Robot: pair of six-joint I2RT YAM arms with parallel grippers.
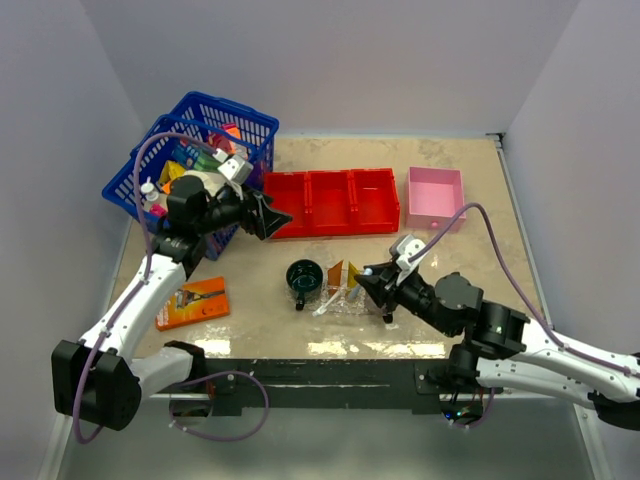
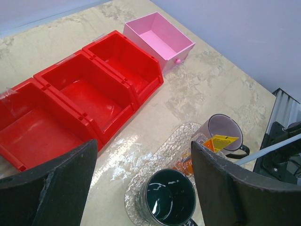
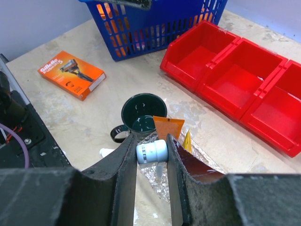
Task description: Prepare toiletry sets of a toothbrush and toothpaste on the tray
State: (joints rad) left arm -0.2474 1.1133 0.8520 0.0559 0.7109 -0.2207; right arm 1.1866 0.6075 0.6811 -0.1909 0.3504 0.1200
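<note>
right hand [image 3: 151, 138] grips toothpaste tube, w/ only one end visible.

Left arm [image 1: 140, 290] raised and extended forward, its pincer [image 1: 268, 216] angled downward with the 2 fingers spread wide. Right arm [image 1: 500, 335] raised, reaching inward, its pincer [image 3: 151, 140] clamped on a white-capped toothpaste tube.

Top camera: high, looking down, whole table [image 1: 500, 260]. 2 wrist cameras: close, oblique (all 3 share tray [image 2: 141, 155]).
</note>
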